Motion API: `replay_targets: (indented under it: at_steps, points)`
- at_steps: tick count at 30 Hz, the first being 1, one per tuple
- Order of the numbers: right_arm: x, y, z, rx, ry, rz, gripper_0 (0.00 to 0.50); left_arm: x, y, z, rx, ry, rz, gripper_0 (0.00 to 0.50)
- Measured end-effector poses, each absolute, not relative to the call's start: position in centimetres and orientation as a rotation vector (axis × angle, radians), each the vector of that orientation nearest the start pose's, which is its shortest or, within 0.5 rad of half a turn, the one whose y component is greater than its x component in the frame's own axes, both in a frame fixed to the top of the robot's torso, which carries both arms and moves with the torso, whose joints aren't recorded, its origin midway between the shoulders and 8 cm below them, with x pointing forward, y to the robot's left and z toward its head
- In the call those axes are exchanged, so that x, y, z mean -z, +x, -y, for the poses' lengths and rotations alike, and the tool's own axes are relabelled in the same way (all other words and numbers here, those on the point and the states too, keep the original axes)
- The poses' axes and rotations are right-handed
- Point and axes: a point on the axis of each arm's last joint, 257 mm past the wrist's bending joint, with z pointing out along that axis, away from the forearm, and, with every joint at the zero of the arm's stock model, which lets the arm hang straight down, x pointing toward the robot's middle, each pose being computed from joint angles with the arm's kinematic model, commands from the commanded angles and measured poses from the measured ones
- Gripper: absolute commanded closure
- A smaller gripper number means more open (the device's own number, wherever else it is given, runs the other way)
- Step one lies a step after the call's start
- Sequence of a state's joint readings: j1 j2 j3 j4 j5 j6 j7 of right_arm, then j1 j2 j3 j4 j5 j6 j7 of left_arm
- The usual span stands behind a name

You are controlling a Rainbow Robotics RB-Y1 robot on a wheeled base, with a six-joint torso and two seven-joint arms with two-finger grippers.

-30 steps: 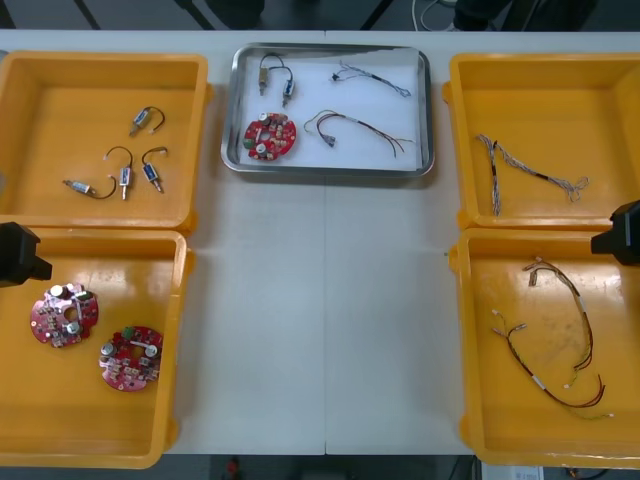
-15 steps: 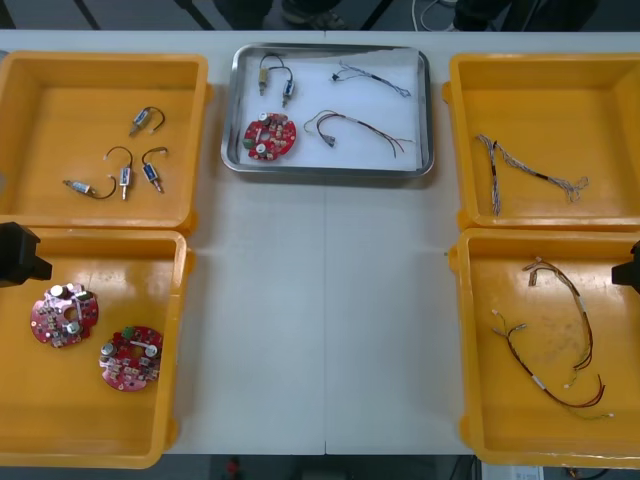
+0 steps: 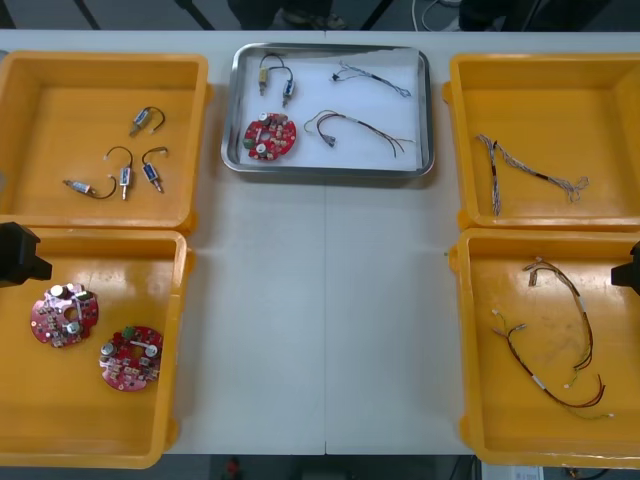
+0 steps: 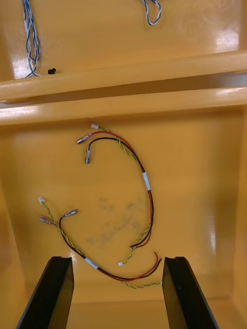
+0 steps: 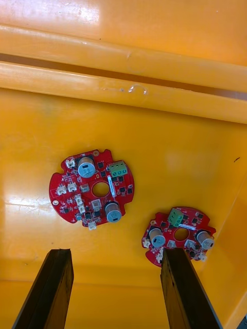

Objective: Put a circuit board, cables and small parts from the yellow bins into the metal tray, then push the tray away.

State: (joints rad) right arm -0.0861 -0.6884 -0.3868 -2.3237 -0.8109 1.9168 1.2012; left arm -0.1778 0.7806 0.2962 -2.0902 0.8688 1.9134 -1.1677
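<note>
The left fingers [image 5: 49,288], spread and released, hover over two boards [image 5: 91,187] in the bin [image 3: 100,425] near-left of the tray [image 3: 330,172]. The right fingers [image 4: 51,293], likewise spread, hover over two cables [image 4: 146,180] near-right of it. The tray, long axis running left-right on the counter [image 3: 320,320], holds one board [image 3: 270,136], two cables and a small wired part.

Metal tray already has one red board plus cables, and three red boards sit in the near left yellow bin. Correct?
Not three. The front view shows two round red circuit boards in the near left yellow bin. The rest holds: the shiny metal tray has one red board plus cables.
</note>
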Motion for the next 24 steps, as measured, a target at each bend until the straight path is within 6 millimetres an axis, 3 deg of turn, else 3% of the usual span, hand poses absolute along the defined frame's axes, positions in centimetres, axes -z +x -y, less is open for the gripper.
replay_targets:
  at_steps: [24]
  points:
    - [16.12,35.9,36.2,-0.037,0.146,-2.603,0.0,18.31,37.27,-37.91,0.067,-0.223,-2.746,0.0]
